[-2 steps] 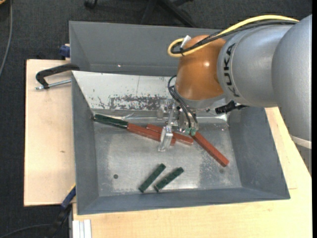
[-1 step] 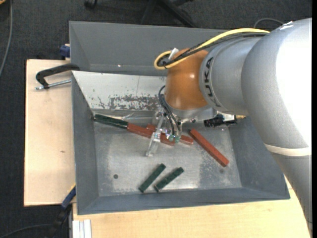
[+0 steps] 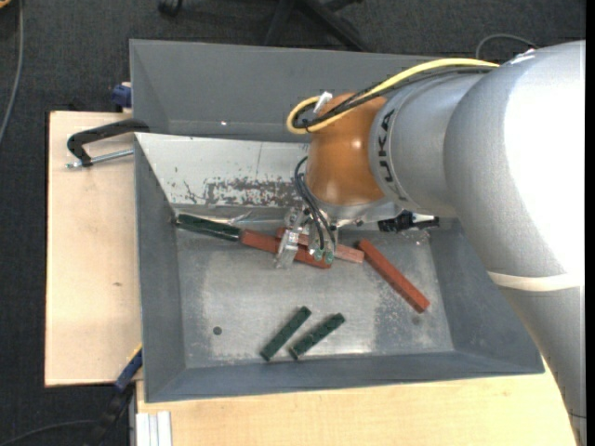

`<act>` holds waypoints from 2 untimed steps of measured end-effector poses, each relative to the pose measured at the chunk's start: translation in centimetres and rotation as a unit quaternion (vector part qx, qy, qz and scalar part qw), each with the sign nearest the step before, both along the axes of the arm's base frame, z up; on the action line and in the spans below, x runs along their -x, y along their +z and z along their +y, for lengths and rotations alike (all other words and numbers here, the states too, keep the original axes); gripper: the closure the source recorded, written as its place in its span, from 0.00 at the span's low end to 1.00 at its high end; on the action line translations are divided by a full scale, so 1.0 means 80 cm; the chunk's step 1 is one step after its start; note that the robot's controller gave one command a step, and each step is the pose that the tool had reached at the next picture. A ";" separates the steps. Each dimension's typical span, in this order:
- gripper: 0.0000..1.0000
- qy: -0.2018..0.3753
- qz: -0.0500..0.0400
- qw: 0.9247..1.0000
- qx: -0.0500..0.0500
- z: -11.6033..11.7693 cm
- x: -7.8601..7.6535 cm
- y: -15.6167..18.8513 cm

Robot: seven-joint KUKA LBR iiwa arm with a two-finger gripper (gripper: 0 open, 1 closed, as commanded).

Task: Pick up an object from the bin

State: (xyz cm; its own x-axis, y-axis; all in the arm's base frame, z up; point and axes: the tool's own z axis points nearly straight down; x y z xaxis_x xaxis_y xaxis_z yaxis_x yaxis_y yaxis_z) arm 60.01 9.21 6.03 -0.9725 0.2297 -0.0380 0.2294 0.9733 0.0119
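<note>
Though whether the end effector [image 3: 296, 246] grips is unclear, the red-brown bar [image 3: 257, 242] beneath it runs left-right.

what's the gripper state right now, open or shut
gripper: cannot be told; it is low over a reddish-brown bar near the back of the bin.

2 green bars lie side by side at the front, a longer green bar [image 3: 284, 333] and a shorter green bar [image 3: 316, 335]; 1 red bar [image 3: 395, 275] slants at right; a dark green stick [image 3: 206, 226] lies at left; a black chair base [image 3: 288, 3] stands on the floor beyond.
</note>
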 end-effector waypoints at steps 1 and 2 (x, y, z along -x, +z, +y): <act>1.00 0.002 0.001 1.000 0.000 0.000 0.001 0.001; 1.00 0.002 0.011 1.000 0.001 0.000 0.005 0.005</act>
State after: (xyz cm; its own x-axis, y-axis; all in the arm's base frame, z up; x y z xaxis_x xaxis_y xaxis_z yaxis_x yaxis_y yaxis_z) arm 59.64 9.18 6.39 -0.9743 0.2248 -0.0161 0.2247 0.9744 0.0052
